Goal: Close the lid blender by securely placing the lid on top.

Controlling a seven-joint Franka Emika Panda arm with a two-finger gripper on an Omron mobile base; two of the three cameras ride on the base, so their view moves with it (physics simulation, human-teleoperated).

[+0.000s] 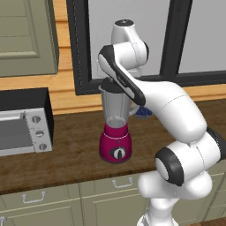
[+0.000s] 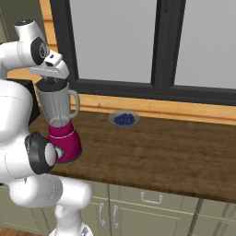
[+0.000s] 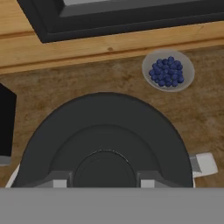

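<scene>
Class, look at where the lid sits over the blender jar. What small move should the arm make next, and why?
Probably a short straight press down, then release. The lid already sits at the rim of the blender jar, with the end effector directly above it, its fingers flanking the lid's centre knob. Whether it is fully seated cannot be told.

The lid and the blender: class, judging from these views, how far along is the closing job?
Done: the lid has been carried over the blender and sits at the jar's rim. In hand: the gripper is directly above it, jaws at its central knob. Left: whether it is fully seated cannot be told; the jaws then need to release and lift away.
</scene>
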